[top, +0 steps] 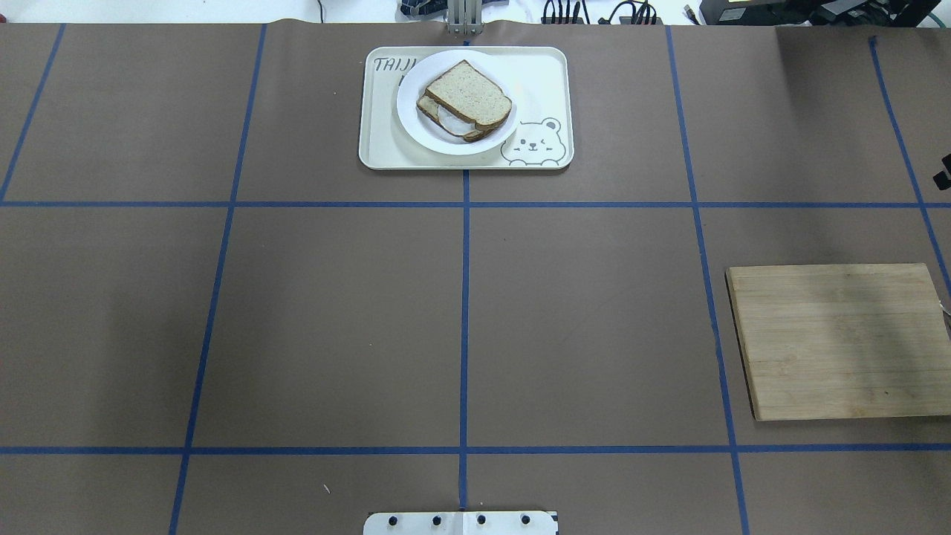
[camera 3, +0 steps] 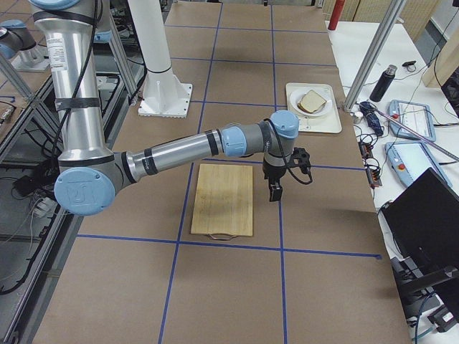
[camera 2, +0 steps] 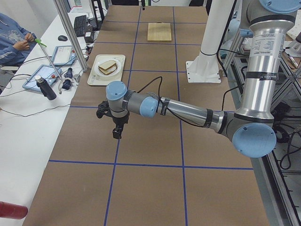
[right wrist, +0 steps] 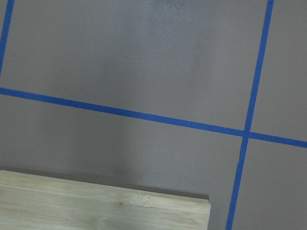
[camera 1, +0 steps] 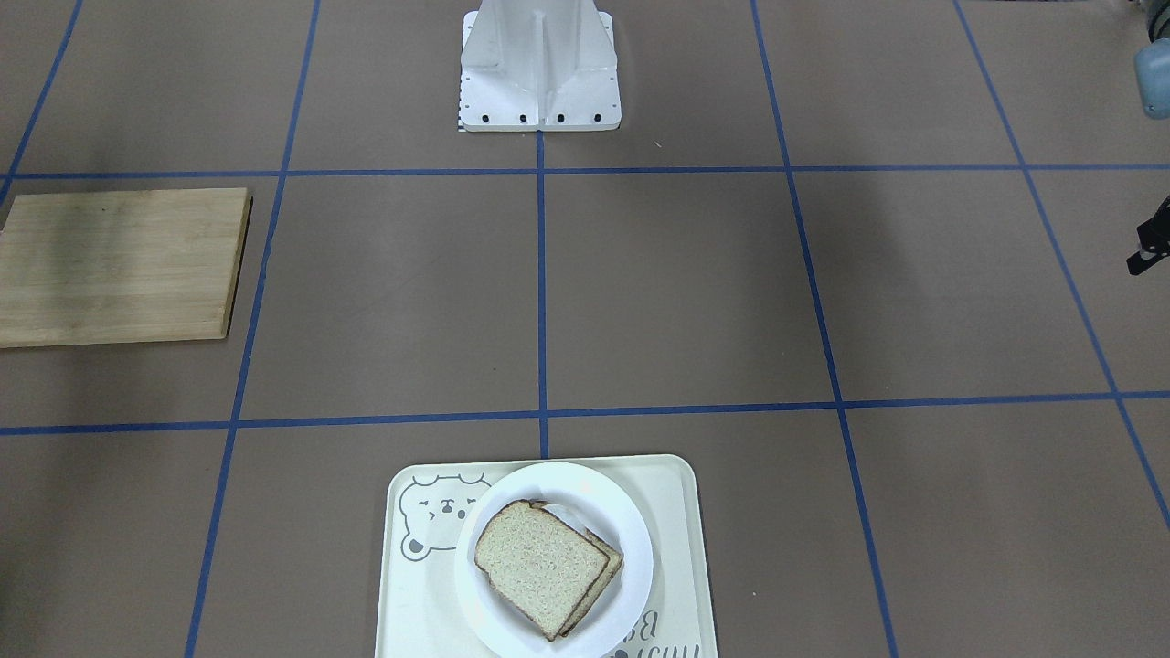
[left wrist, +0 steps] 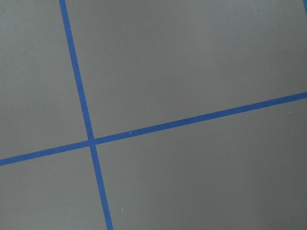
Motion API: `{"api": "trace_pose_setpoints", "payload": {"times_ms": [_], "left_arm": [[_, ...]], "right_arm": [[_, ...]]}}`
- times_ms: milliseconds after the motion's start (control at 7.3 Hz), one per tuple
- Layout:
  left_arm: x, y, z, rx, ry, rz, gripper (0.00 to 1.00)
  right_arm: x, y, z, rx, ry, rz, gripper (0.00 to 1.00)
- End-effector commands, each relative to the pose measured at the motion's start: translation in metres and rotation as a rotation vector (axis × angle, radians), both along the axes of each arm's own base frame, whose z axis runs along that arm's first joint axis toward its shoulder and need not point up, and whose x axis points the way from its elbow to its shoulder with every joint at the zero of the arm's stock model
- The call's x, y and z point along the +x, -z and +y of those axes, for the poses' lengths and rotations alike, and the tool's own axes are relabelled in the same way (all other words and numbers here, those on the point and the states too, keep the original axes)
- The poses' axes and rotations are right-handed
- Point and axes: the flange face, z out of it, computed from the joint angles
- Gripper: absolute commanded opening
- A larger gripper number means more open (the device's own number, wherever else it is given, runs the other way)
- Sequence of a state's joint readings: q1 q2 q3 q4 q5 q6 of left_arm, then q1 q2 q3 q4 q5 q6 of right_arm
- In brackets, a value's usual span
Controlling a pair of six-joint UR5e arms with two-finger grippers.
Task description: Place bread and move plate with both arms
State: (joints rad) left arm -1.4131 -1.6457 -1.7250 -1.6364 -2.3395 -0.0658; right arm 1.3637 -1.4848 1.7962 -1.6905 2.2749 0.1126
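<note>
The bread (camera 1: 539, 567) is a plain speckled slice that lies on top of a second slice (top: 446, 119) on the white plate (top: 416, 126). The plate sits on a cream bear tray (top: 550, 74) at the table's far middle edge. My left gripper (camera 2: 117, 132) hangs above the bare table on my left, far from the tray; only a black sliver of it (camera 1: 1150, 249) shows in the front-facing view. My right gripper (camera 3: 276, 190) hangs just past the far edge of the wooden board (camera 3: 224, 197). Neither wrist view shows fingers. I cannot tell whether either gripper is open or shut.
The wooden cutting board (top: 839, 342) lies on my right side and holds nothing. The white robot base (camera 1: 539, 82) stands at the near middle edge. A side table with bottles and tablets (camera 2: 47, 80) and an operator runs along the far side.
</note>
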Motion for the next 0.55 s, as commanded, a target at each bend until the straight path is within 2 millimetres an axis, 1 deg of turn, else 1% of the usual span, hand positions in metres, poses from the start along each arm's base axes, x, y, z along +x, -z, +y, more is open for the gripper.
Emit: {"api": "trace_pose_setpoints", "payload": {"times_ms": [0, 137, 274, 411], "left_arm": [[-0.001, -0.002, -0.001, 0.020, 0.005, 0.001, 0.98], [-0.001, 0.001, 0.000, 0.024, 0.006, 0.002, 0.98], [0.000, -0.024, 0.002, -0.028, 0.005, -0.006, 0.98], [-0.002, -0.017, 0.005, -0.007, 0.007, -0.002, 0.98]], "right_arm": [[0.000, 0.002, -0.001, 0.002, 0.000, -0.002, 1.00], [0.000, 0.002, -0.002, 0.004, -0.001, -0.001, 1.00], [-0.001, 0.003, -0.002, 0.004, -0.002, -0.003, 1.00], [-0.001, 0.004, -0.003, 0.006, -0.002, -0.003, 1.00]]}}
